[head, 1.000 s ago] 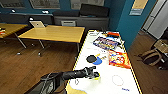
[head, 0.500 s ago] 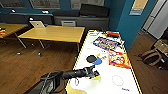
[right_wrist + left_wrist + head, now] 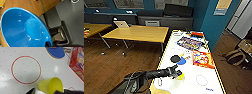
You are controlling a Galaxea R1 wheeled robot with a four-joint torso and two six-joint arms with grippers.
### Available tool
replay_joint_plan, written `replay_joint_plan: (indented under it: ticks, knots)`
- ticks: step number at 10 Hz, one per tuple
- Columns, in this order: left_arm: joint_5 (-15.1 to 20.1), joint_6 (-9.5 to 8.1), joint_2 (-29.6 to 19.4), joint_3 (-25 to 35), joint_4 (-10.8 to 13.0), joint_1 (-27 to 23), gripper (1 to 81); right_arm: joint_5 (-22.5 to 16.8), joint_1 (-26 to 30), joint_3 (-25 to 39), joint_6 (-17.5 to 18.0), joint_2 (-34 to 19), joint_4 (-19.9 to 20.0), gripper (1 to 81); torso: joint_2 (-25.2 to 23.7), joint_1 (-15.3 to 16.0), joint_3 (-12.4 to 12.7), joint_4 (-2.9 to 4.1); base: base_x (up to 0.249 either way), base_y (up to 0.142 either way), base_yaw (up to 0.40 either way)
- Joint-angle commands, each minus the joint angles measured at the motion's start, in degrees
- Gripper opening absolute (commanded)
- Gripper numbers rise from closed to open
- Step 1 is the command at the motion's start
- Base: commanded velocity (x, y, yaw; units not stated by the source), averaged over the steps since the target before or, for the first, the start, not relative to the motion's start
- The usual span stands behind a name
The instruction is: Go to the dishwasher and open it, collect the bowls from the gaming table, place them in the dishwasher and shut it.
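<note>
The gaming table (image 3: 189,82) has a white top with a yellow edge and runs away from me on the right. My left arm reaches over its near end. A small yellow cup (image 3: 180,75) sits at the tip of the left gripper (image 3: 177,73). Seen from the left wrist, the yellow cup (image 3: 51,85) is tilted, and the left gripper (image 3: 48,91) is shut on it, with dark fingers on either side. A blue bowl (image 3: 22,30) hangs over the wooden floor beside my body, with the right gripper (image 3: 48,44) shut on its rim. The dishwasher is out of view.
A black paddle (image 3: 174,58), a blue paddle (image 3: 183,60) and game boxes (image 3: 190,42) (image 3: 202,58) lie further along the table. A red ring (image 3: 26,69) is printed on the top. To the left stands a wooden table (image 3: 136,33) with a laptop (image 3: 121,24), and a bag (image 3: 234,56) lies on the floor to the right.
</note>
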Motion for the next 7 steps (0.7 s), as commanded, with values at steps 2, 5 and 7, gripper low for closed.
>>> replay_joint_plan:
  ticks: [2,5,7]
  knots:
    - [1.65,-0.4,2.18,0.21,3.99,-7.22,81.1,-2.62,1.41,1.81,-0.25,-1.26,-2.09,1.0,0.0,0.0,0.0,0.0,0.0,0.0,0.0]
    - [1.56,-0.32,2.19,0.29,4.16,-6.08,81.1,-2.62,1.32,1.72,-0.25,-1.17,-2.27,1.0,0.0,0.0,0.0,0.0,0.0,0.0,0.0]
    - [1.56,0.04,2.01,0.29,4.42,-4.76,81.1,-2.53,1.32,1.63,-0.25,-0.99,-2.36,1.0,0.0,0.0,0.0,0.0,0.0,0.0,0.0]
